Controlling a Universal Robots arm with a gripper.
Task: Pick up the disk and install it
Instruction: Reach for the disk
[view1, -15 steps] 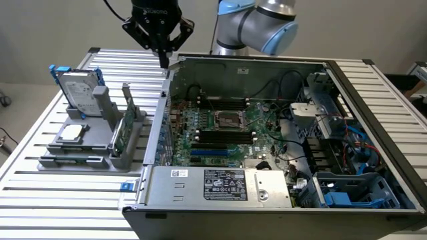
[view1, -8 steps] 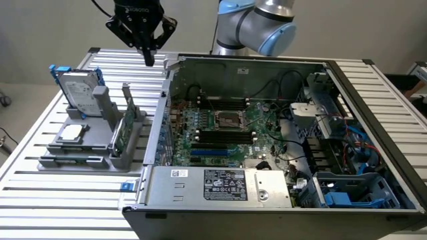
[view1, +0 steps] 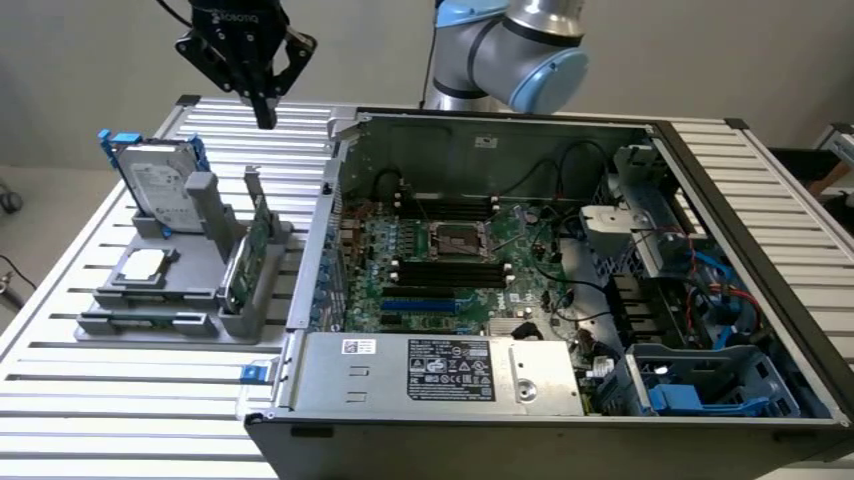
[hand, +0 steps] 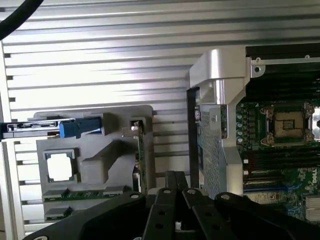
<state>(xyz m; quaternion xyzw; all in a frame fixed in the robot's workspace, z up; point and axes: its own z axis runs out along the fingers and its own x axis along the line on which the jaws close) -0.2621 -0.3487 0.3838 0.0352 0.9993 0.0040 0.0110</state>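
The disk (view1: 158, 185) stands upright on edge in a grey holder (view1: 160, 322) at the exterior view's left, its white label facing out and blue rails along its sides. In the wrist view the disk (hand: 37, 126) is seen edge-on, with a blue rail tab at its end. My black gripper (view1: 263, 112) hangs in the air above the slatted table, behind the holder and to the right of the disk, well clear of it. Its fingers (hand: 170, 186) are shut together on nothing.
The holder also carries a square silver processor chip (view1: 144, 265) and an upright thin green card (view1: 247, 255). An open computer case (view1: 747, 200) fills the exterior view's right, with motherboard, CPU socket (view1: 461, 240), power supply (view1: 441, 370) and a blue-lined bay (view1: 694, 395).
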